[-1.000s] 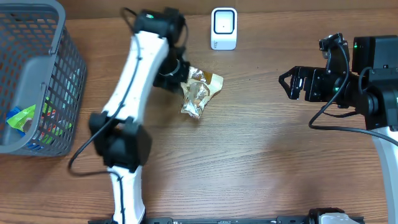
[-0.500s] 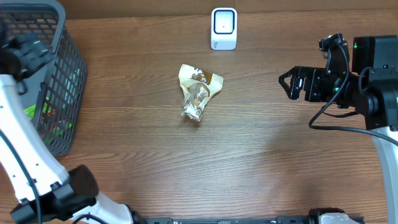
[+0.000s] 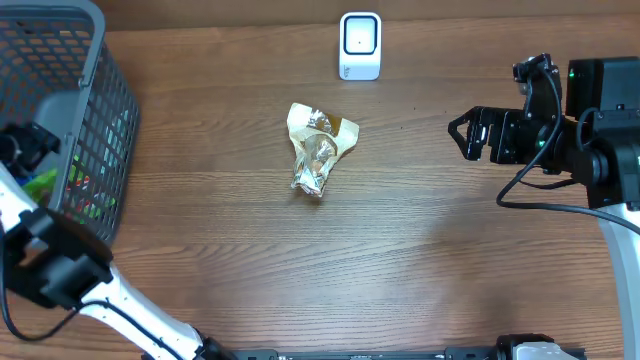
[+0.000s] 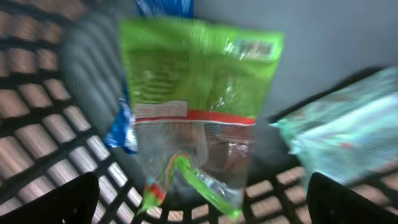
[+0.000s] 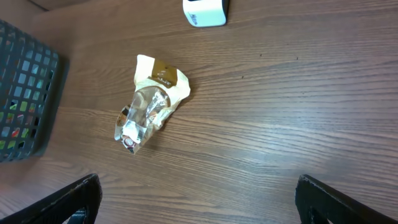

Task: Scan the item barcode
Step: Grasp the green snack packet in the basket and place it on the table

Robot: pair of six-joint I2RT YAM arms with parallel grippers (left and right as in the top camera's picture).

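Grey basket [image 3: 100, 120] now under left gripper [image 4: 202, 208]

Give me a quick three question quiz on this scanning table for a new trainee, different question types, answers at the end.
1. True or false: the crumpled gold wrapper lies inside the grey basket.
2. Multiple choice: the white scanner stands A) near the far edge of the table, B) inside the basket, C) on top of the wrapper.
3. Fill in: the left wrist camera looks down on a ____ packet lying in the basket.
Key: 1 false; 2 A; 3 green.
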